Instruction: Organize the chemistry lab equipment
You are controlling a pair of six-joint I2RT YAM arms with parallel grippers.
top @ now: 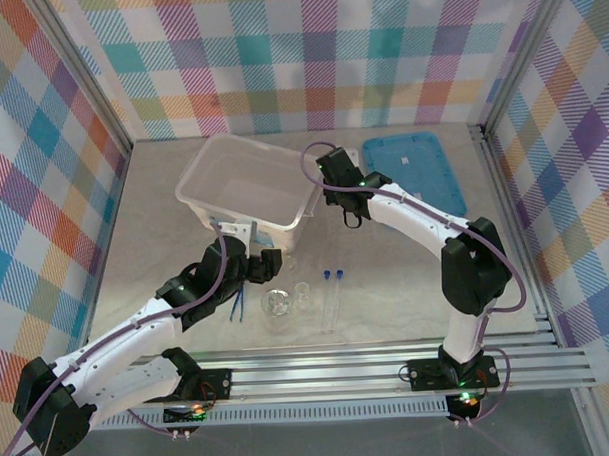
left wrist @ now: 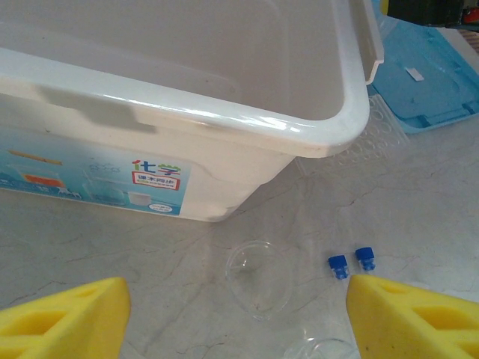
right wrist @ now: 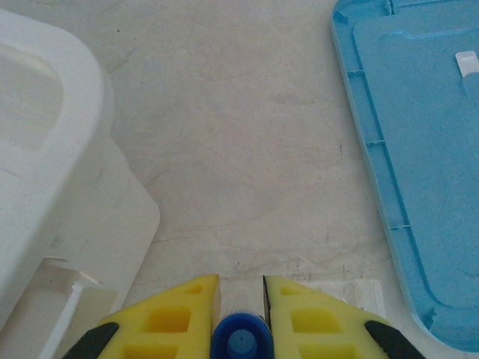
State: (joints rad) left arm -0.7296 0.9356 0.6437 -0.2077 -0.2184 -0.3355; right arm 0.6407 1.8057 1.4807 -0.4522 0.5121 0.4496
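Box (top: 245,180), translucent plastic, upper centre of the overhead frame. A blue lid (top: 415,169) lies flat to the right of it, not touching.

Tool state, right gripper (right wrist: 241,280): yellow fingers set close together, only a narrow gap. A blue-capped tube (right wrist: 239,340) is pinched between them at the bottom edge of the wrist frame; the cap shows, the tube body does not. Overhead, this gripper sits between the box's right corner and the lid, above the table (top: 174,213).

Tool state, left gripper (left wrist: 238,292): fingers spread wide at the two bottom corners of its wrist frame, gripping nothing. It faces the labelled near wall of the box.

Loose items, lower centre of the overhead frame, in front of the box:
- dark blue tweezers (top: 237,302), leftmost, just beside the left arm
- round glass dish (top: 278,305), just right of the tweezers
- tiny clear cup (top: 303,291), near the dish on its right, clear of both left fingers in the wrist frame
- two thin clear tubes (top: 333,292), side by side, blue caps pointing toward the box

A clear dimpled sheet (left wrist: 378,138) lies flat by the box corner, between box and lid.
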